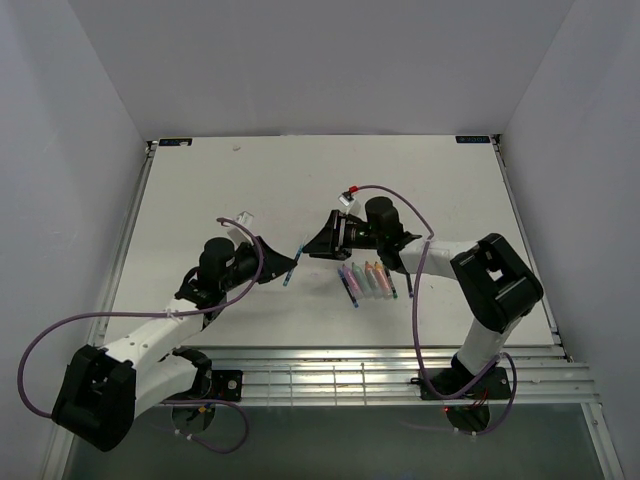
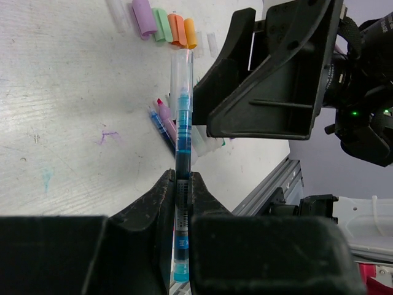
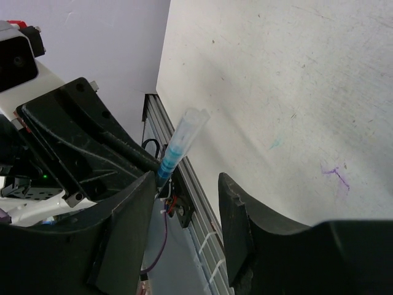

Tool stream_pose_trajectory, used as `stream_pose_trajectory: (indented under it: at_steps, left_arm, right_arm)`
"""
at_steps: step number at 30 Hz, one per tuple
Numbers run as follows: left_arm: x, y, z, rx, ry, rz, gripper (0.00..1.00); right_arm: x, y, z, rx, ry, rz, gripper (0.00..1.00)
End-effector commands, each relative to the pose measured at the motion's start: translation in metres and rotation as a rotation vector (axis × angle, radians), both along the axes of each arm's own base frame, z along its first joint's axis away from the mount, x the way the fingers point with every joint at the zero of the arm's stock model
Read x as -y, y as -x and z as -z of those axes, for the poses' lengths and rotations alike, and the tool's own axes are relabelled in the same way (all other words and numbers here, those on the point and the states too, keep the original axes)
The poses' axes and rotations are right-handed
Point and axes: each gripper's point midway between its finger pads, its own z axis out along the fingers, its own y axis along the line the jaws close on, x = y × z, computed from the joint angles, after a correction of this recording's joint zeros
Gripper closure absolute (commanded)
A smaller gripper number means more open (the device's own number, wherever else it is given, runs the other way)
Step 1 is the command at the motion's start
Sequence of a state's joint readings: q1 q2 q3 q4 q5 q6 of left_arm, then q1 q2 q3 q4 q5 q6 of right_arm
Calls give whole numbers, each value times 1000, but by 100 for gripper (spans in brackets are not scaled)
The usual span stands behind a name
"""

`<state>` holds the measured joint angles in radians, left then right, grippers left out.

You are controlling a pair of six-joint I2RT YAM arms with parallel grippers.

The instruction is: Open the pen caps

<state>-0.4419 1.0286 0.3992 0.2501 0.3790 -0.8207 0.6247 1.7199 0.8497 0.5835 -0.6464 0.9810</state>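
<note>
**One cap left in hand, several already down**

Your left gripper [image 2: 182, 184] is clenched on a blue pen [image 2: 182, 141] low on its barrel. It holds the pen in the air over the middle of the table [image 1: 200, 200], capped end aimed at your right gripper [image 3: 187, 184]. The right gripper's fingers [image 3: 236, 209] stand apart around that end and grasp nothing. The cap sits close to one finger, but whether it touches cannot be told from these views.

The clear cap [image 2: 182, 70] looks fully seated. It is a see-through sleeve over the top of the barrel, with blue showing just below it. By that reading this pen is not yet opened, and the pull is the step in hand.

The task appears well along. Four loose coloured caps [image 2: 161, 23], purple, green, orange and yellow-orange, lie side by side on the table, around mid-depth and right of centre. Close by, a pink marker [image 2: 164, 115] shows a bare tip, with a second blue pen [image 2: 159, 126] lying against it.

The other pens lie in view on the table, but how many caps remain on cannot be told.
</note>
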Motion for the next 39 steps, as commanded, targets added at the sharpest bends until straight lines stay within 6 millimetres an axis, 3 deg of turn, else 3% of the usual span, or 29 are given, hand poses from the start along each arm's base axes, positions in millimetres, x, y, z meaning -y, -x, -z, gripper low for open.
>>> stream_pose_trajectory:
  at_steps: [1, 11, 17, 23, 27, 28, 32, 36, 39]
  left_arm:
    - [3, 6, -9, 33, 27, 23, 100]
    - [3, 11, -1, 18, 22, 36, 100]
    - [5, 10, -2, 20, 25, 42, 100]
    - [6, 10, -2, 19, 25, 48, 100]
    - [6, 11, 0, 18, 20, 54, 100]
    - [6, 11, 1, 18, 18, 53, 88]
    - [4, 14, 11, -8, 8, 45, 58]
    - [5, 16, 18, -30, 1, 57, 48]
    - [7, 16, 20, -35, -2, 69, 48]
  right_arm:
    - [-13, -14, -25, 63, -62, 7, 49]
    - [-24, -22, -19, 37, -80, 3, 51]
    - [-31, -20, -17, 20, -93, -9, 57]
    - [-38, -16, -16, 19, -99, -28, 71]
    - [-37, -16, -14, 15, -98, -19, 92]
    - [-37, -16, -14, 17, -99, -20, 92]
    - [-37, -15, -19, 18, -113, -24, 92]
    - [-38, -14, -23, 23, -120, -28, 92]
    - [-38, -14, -24, 20, -122, -27, 92]
